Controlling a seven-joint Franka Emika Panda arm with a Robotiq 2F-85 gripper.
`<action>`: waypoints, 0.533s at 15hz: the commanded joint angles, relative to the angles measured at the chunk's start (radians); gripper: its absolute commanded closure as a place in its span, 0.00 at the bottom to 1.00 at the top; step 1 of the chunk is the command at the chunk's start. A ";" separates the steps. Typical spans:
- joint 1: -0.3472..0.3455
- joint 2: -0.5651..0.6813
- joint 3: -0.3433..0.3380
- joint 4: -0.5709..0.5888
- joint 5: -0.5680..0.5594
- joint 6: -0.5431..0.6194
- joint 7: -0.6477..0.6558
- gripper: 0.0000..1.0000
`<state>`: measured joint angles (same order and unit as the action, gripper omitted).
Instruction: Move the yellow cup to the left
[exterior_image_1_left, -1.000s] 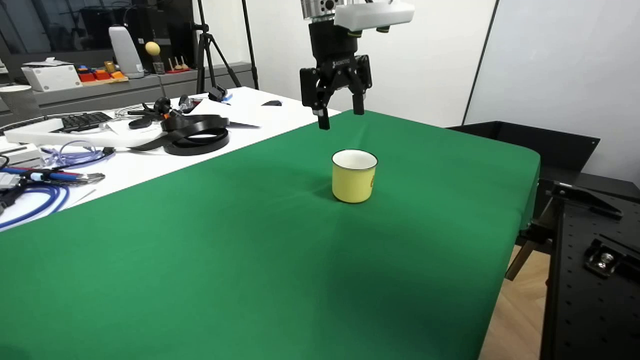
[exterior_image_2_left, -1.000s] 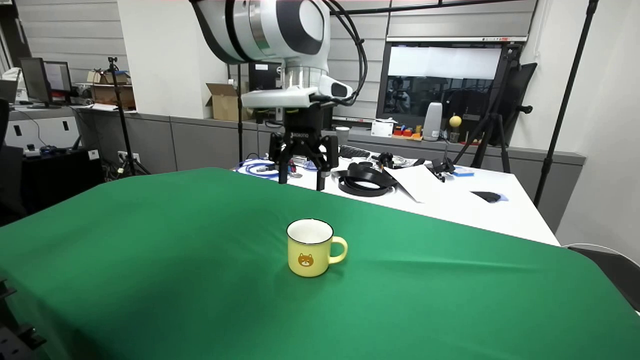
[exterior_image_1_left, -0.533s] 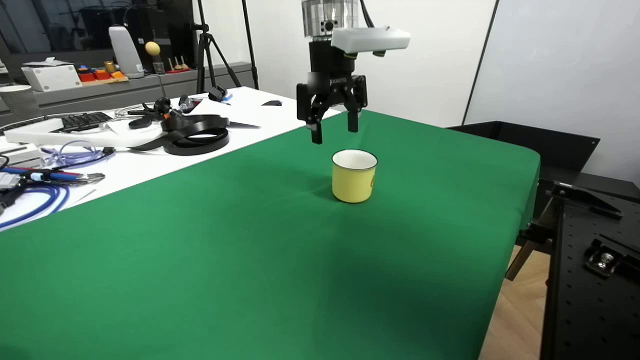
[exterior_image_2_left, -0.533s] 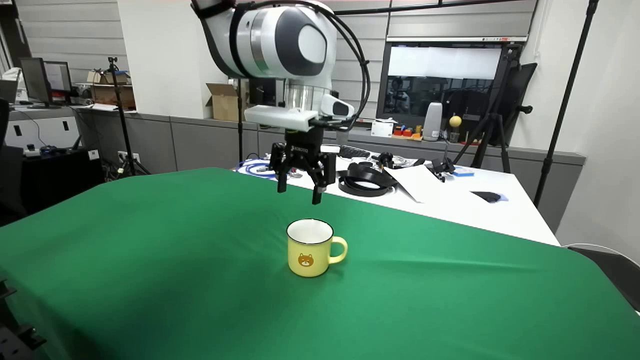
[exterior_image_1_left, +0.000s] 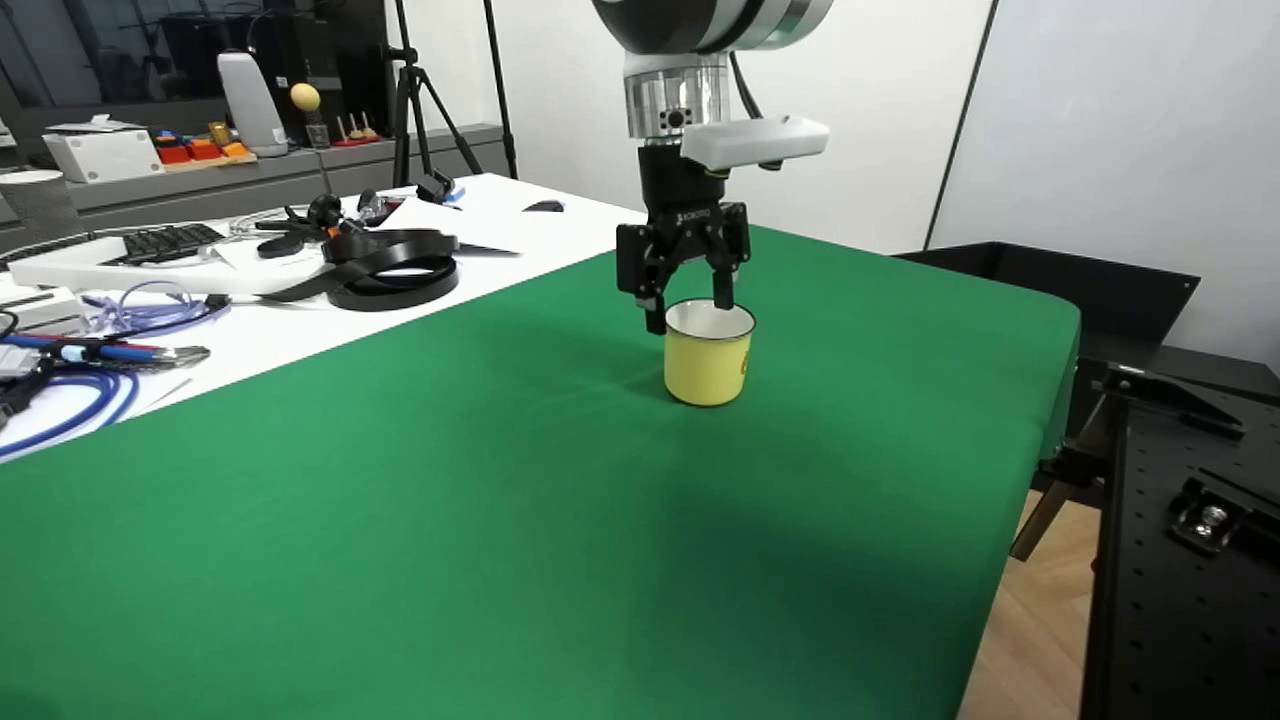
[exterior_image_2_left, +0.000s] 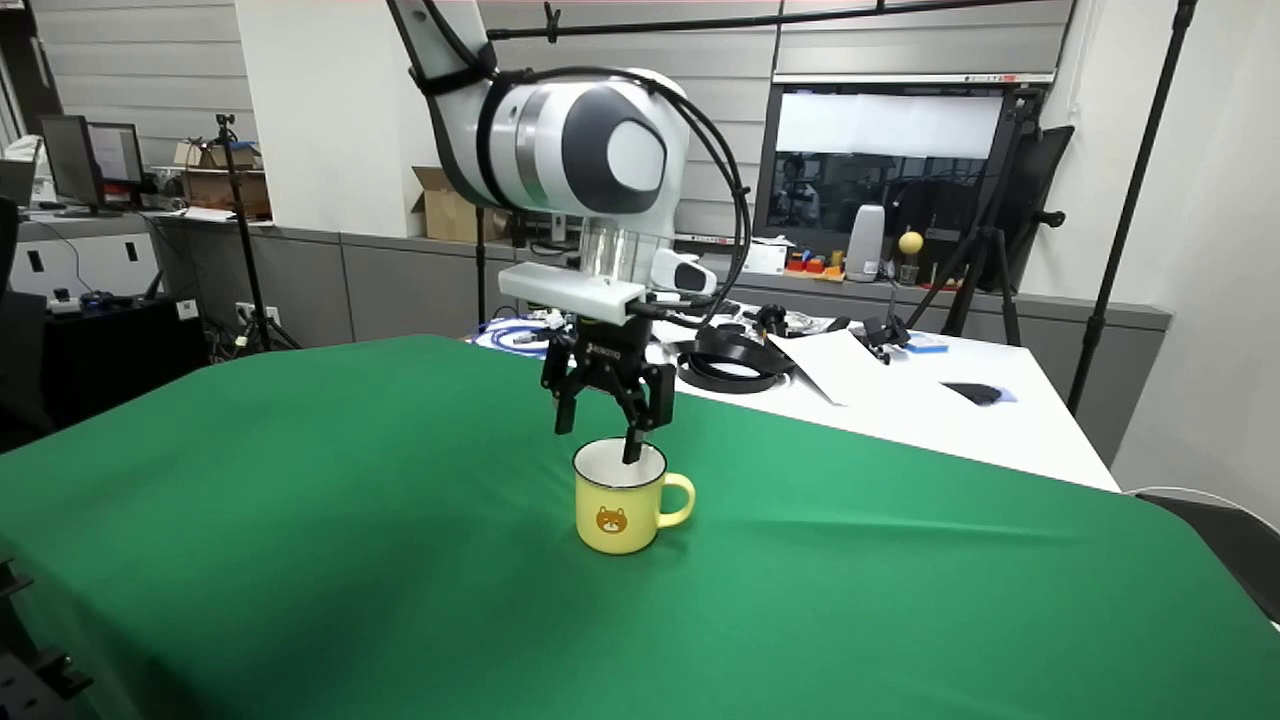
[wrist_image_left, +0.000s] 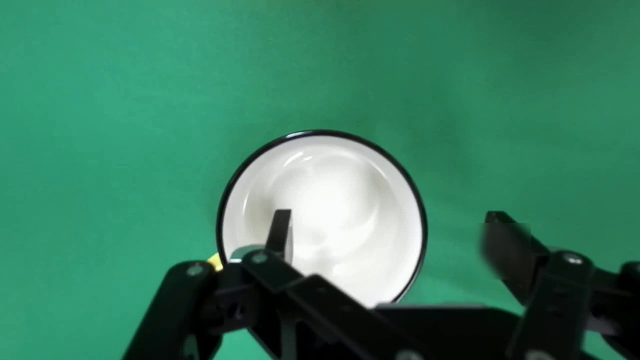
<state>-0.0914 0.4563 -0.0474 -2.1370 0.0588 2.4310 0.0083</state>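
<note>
Yellow cup (exterior_image_2_left: 622, 502), white within, spread pincer (exterior_image_2_left: 598, 446) above

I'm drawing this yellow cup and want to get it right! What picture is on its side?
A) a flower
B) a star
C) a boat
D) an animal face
D: in an exterior view, a brown animal face with pointy ears shows on the side of the yellow cup.
</note>
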 joint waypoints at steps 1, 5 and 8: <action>-0.002 0.050 -0.006 0.049 -0.002 -0.019 -0.003 0.33; 0.003 0.070 -0.006 0.061 -0.007 -0.022 -0.004 0.63; 0.013 0.057 -0.012 0.052 -0.022 -0.017 0.001 0.83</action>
<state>-0.0887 0.5158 -0.0496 -2.1035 0.0566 2.4302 0.0020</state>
